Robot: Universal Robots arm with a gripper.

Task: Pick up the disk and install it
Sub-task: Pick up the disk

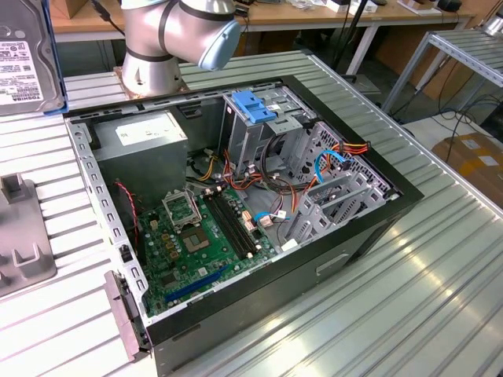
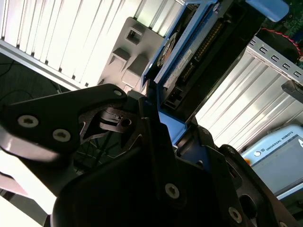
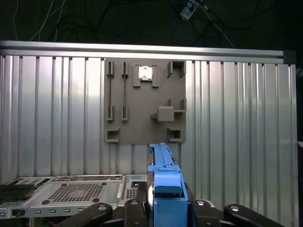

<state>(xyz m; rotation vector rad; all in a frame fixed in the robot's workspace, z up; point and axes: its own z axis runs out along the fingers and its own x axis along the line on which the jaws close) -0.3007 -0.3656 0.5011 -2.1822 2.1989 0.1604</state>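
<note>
The disk (image 1: pixel 22 59) is cut off by the exterior view's left edge (and its top edge); in both wrist views the hand (image 3: pixel 165 210) hides the disk's gripped end.

The arm (image 1: pixel 179 35) is bent at its blue-capped joint. The end effector (image 3: pixel 166 213) is clamped on the disk (image 3: pixel 164 175), one finger on each flat side.

Robotics lab — ribbed metal bench (image 1: pixel 440 298), opened computer case (image 1: pixel 346 263), wooden workbenches (image 1: pixel 299 17) behind, floor cables (image 1: pixel 464 118).
</note>
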